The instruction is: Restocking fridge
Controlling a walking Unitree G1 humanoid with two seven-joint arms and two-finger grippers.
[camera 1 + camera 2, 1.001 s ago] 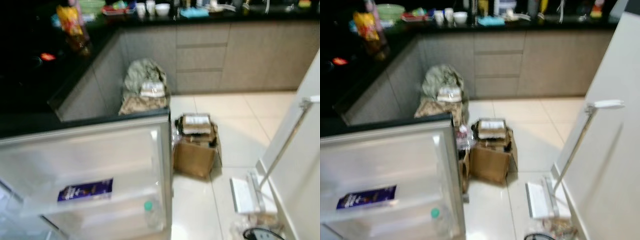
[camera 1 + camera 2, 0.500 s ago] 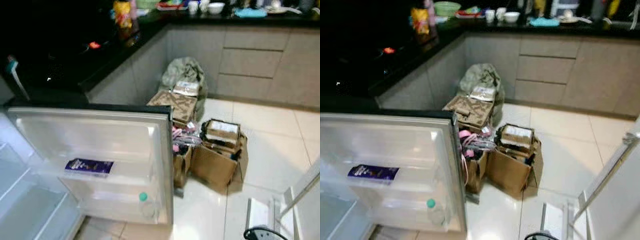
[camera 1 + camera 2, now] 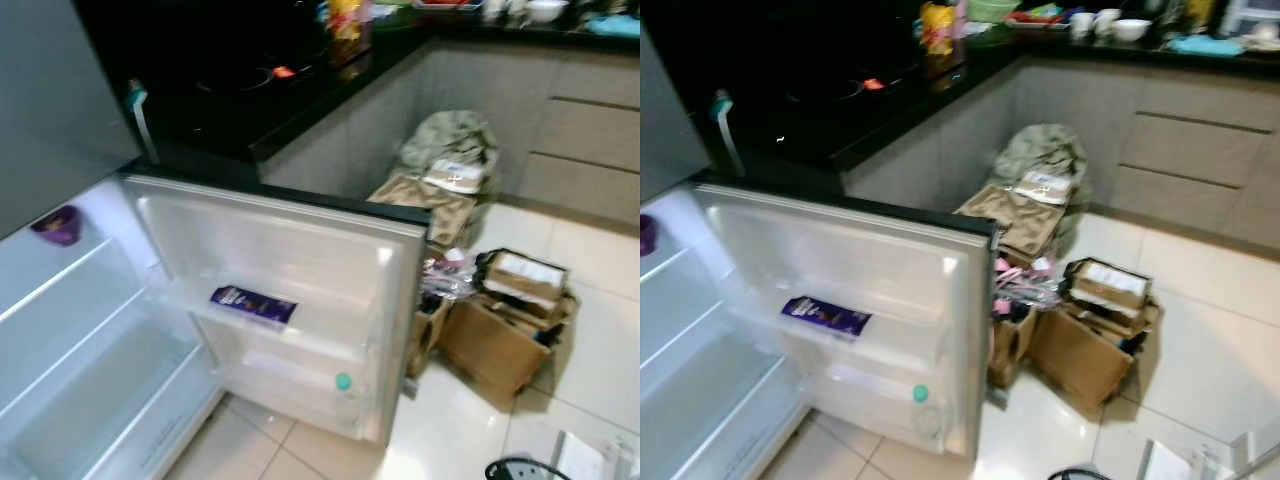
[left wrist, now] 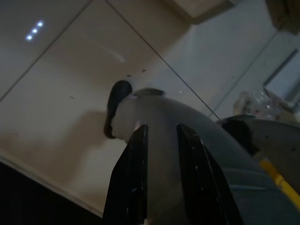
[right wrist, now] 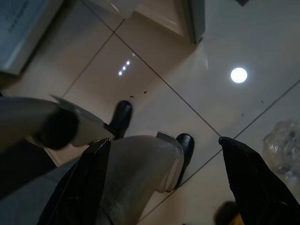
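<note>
The fridge stands open at the left, its white shelves bare apart from a small purple bowl on the upper one. Its door swings out toward me. A dark blue snack packet lies on the door's middle shelf. A clear bottle with a green cap stands in the lower one. My left gripper hangs by my leg above the floor tiles, fingers a narrow gap apart and holding nothing. My right gripper also hangs low, wide open and empty.
Open cardboard boxes with packets sit on the floor right of the door. A grey-green bag and a flat box lean against the cabinets behind them. A black counter runs behind the fridge. Pale floor tiles lie at the right.
The view has swung to the left, bringing the fridge interior and the purple bowl into sight. The boxes and the door items have not moved themselves.
</note>
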